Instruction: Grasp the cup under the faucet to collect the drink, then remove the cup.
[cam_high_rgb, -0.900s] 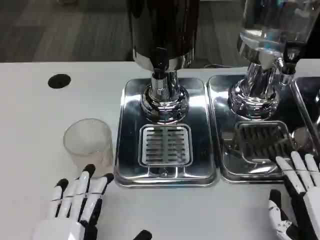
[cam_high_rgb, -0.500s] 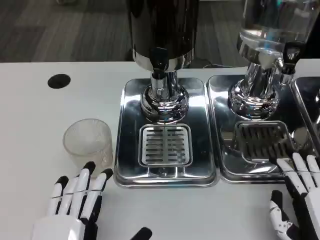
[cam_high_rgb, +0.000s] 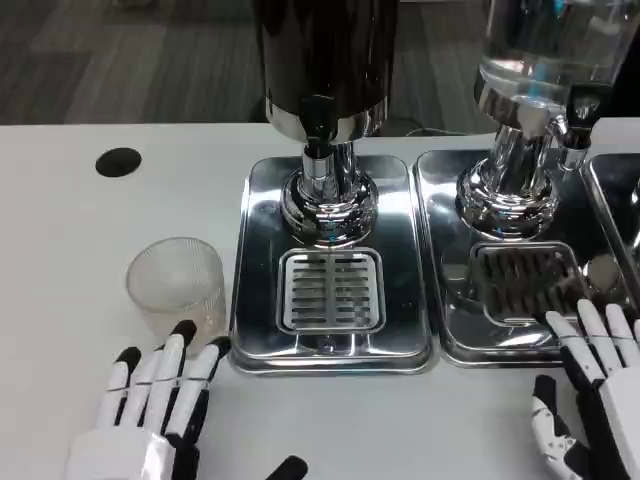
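Still pre-grasp: my left hand open just short of the cup; next, I close around it.

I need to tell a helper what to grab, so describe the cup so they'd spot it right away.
Start at the dark dispenser on its shiny steel base. Left of that base, on the white table, stands the cup, just beyond the left hand. It's the one clear, ribbed plastic thing among metal.
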